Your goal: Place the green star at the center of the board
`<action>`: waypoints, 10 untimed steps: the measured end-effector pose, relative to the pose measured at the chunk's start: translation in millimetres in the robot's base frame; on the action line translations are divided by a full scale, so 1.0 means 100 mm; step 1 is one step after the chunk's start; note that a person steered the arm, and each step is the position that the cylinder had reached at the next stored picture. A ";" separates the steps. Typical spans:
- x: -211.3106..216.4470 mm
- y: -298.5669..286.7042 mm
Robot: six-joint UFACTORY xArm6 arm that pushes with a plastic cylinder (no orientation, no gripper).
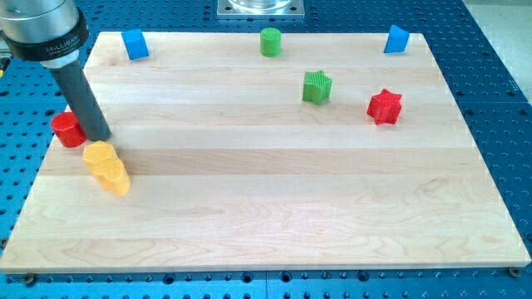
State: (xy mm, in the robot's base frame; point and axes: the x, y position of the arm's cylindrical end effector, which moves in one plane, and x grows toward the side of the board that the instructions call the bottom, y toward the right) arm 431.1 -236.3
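The green star [317, 86] lies on the wooden board [266, 208], right of the middle and toward the view's top. My tip [99, 135] rests at the board's left side, far from the star. It stands just right of the red cylinder [67, 129] and just above the yellow block [107, 166].
A red star [384, 106] lies right of the green star. A green cylinder [270, 41] stands at the top middle. A blue block [135, 44] sits at the top left and another blue block [397, 38] at the top right. The board edges border a blue perforated table.
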 end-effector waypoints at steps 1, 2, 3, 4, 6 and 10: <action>0.05 0.00; 0.02 0.44; -0.25 1.06; -0.56 1.60; -1.19 2.50; -0.96 3.69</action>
State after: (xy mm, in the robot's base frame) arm 334.7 132.6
